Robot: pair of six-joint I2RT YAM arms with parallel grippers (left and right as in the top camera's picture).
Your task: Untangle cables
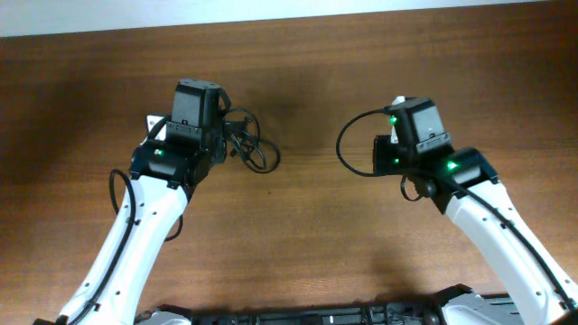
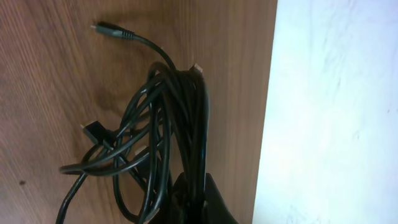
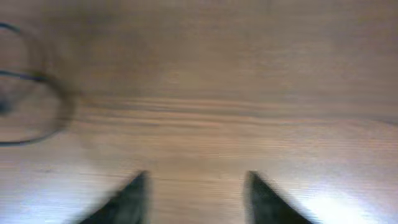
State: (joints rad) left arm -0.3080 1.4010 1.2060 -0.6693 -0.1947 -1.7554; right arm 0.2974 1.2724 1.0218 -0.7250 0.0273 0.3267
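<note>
The cables (image 2: 163,134), bunched in one tangled coil, are clamped at their near end by the left gripper (image 2: 193,196), their length running straight out from it to a loose plug (image 2: 113,30). Well right of the coil, the right gripper (image 3: 196,179) is seen parted, nothing held.

Cables (image 1: 251,143): thin black cords, tangled as one loose bundle of overlapping loops, hanging above the tabletop (image 1: 307,235). The near end of the bundle is pinched in my left pincer (image 2: 191,193). One plug end (image 2: 112,30) trails free of the loops, hanging above the wood.
</note>
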